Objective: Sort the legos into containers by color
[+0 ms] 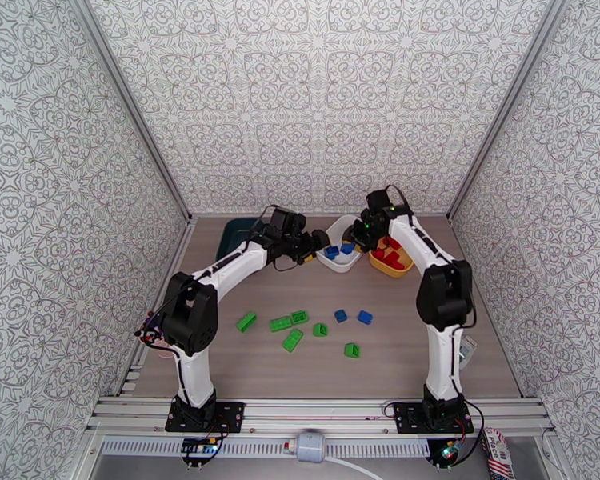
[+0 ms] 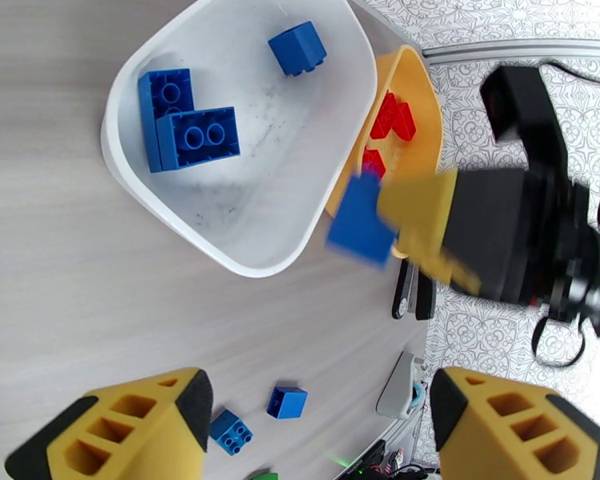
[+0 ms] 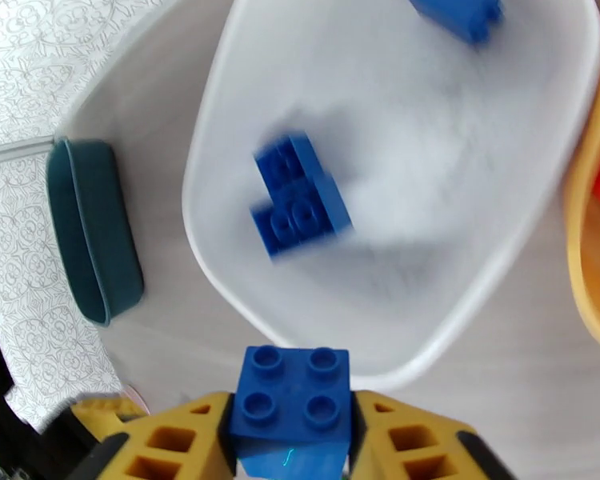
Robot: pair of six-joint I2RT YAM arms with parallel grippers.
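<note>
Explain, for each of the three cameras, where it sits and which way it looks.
Top external: high behind the robot, looking down at the table; the left arm and right arm show whole.
Left wrist: over the white tub, facing down; the open left gripper frames the bottom.
Right wrist: over the tub's rim, facing down; the right gripper is shut on a blue brick.
Shared: both wrist views show the white tub and that held blue brick.

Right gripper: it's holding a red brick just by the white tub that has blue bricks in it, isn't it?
Not quite. The brick clamped in the right gripper is blue, not red, as the right wrist view shows. The rest holds: it is just by the white tub, which has blue bricks in it.
</note>
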